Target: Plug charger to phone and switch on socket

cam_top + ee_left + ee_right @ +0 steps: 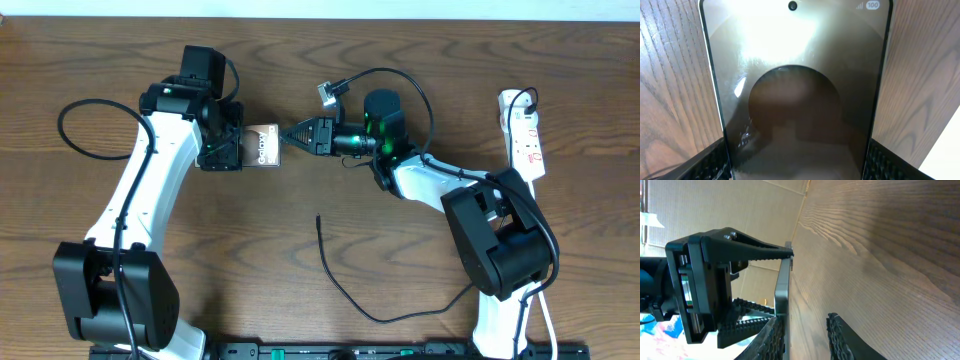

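The phone (264,148) is held over the table's middle left, its brown-black screen (795,90) filling the left wrist view. My left gripper (228,148) (795,150) is shut on it, one black finger on each long side. My right gripper (296,132) (805,317) points at the phone's free end and is open; one finger lies beside the phone's thin edge (782,292) and nothing is held. The charger (345,290) lies loose on the table, its free tip (318,217) nearer the table's front edge than the right gripper. The white socket (525,135) lies at the far right.
The right arm's base (500,240) stands at the front right. The left arm's base (115,295) is at the front left. A black rail (330,350) runs along the table's front edge. A thick black robot cable loops at the far left (75,125).
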Robot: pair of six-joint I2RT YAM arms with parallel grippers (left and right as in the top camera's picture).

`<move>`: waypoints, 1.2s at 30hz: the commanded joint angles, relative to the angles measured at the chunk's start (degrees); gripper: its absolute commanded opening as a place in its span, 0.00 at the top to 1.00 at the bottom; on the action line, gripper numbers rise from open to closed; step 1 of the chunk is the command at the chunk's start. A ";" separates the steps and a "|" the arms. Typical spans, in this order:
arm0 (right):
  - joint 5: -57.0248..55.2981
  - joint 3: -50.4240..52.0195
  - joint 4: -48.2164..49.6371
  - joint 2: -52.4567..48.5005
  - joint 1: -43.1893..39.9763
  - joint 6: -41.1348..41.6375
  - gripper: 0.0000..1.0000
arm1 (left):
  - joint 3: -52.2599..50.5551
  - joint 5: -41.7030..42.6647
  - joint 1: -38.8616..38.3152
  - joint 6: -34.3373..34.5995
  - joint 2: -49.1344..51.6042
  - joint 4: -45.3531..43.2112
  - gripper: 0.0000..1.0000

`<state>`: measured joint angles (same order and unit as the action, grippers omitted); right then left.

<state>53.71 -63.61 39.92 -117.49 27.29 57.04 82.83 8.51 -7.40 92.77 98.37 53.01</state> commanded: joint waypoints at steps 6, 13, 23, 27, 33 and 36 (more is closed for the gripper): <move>0.22 -0.61 0.17 -0.28 1.03 -1.60 0.73 | -0.22 -0.92 -0.39 0.11 -1.25 0.04 0.92; 0.46 -0.61 0.17 -0.28 0.76 -1.60 0.71 | -0.22 -1.73 -0.39 0.11 -1.25 -0.28 0.93; 0.46 -0.61 0.17 -0.28 0.66 -1.60 0.65 | -0.22 -2.43 -0.33 0.13 -1.25 -0.96 0.93; 0.70 -0.61 0.15 -0.28 0.26 -1.60 0.64 | -0.22 -3.17 -0.09 0.13 -1.25 -1.05 0.93; 0.83 -0.61 0.15 -0.28 0.02 -1.57 0.46 | -0.22 -3.19 -0.02 0.11 -1.25 -1.03 0.93; 0.85 -0.61 0.15 -0.28 0.13 -1.57 0.41 | -0.22 -3.19 -0.02 0.11 -1.25 -1.03 0.92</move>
<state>54.19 -63.61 40.05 -117.49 27.22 56.16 82.83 6.52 -7.55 92.77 98.37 52.07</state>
